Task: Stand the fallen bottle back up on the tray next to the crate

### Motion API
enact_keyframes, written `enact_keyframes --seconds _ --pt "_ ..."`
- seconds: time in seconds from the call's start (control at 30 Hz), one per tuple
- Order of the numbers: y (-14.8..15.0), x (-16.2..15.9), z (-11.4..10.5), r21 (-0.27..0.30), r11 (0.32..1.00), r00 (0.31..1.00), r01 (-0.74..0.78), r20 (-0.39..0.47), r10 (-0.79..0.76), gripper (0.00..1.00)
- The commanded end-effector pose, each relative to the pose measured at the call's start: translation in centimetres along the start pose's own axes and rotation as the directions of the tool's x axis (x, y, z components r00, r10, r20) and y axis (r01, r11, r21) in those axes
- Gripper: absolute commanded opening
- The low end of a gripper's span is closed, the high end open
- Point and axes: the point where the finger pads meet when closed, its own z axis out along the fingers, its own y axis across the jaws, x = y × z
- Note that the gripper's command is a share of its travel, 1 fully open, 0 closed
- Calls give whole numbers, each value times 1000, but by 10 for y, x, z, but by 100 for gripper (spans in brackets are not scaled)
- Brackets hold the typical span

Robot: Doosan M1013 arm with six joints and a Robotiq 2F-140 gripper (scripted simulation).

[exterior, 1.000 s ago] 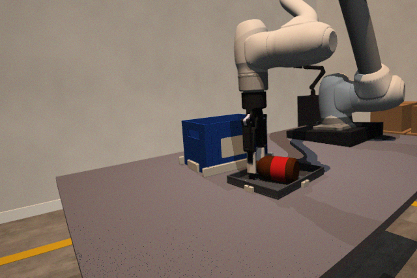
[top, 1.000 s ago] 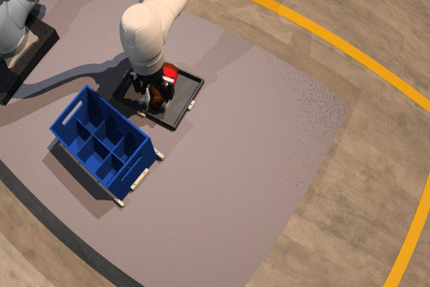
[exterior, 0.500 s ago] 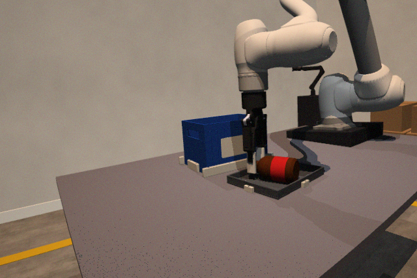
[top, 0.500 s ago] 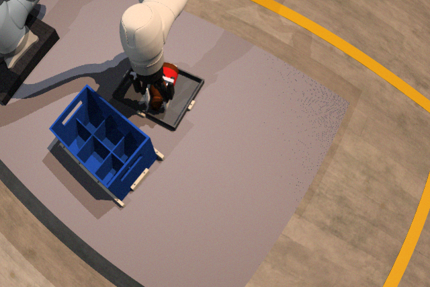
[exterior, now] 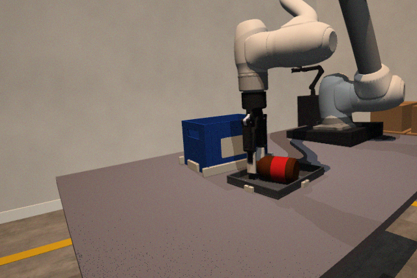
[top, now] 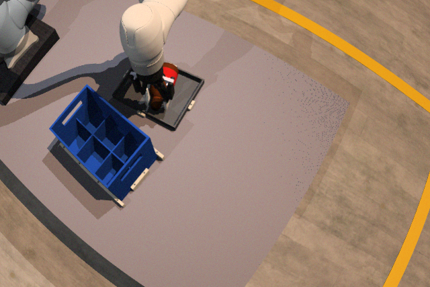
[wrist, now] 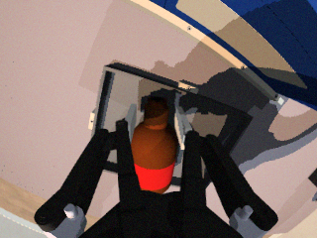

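Observation:
The brown bottle with a red label lies on its side on the dark tray [top: 183,94], next to the blue crate [top: 102,141]. In the exterior view the bottle [exterior: 277,168] rests flat in the tray [exterior: 272,189]. My gripper [exterior: 251,170] points straight down at the bottle's neck end, with its fingertips close to the tray floor. In the wrist view the fingers stand partly open on either side of the bottle's shoulder [wrist: 155,149], close to it. I see no firm grip. The arm hides part of the bottle from above.
The crate [exterior: 212,140] has several empty compartments and stands just beside the tray, near my gripper's back; it also shows in the wrist view [wrist: 252,7]. Small beige blocks sit at the tray's and crate's edges. The robot base [exterior: 336,133] stands behind.

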Motion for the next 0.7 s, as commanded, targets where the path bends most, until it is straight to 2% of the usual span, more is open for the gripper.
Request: enact_keyframes --seconds 0.0,0.1,0.13,0.67 --pt "0 0 0 0 1000 1000 0 0 0 44" --pt "0 0 0 0 1000 1000 0 0 0 44" --pt "0 0 0 0 1000 1000 0 0 0 10" --pt "0 0 0 0 1000 1000 0 0 0 10"
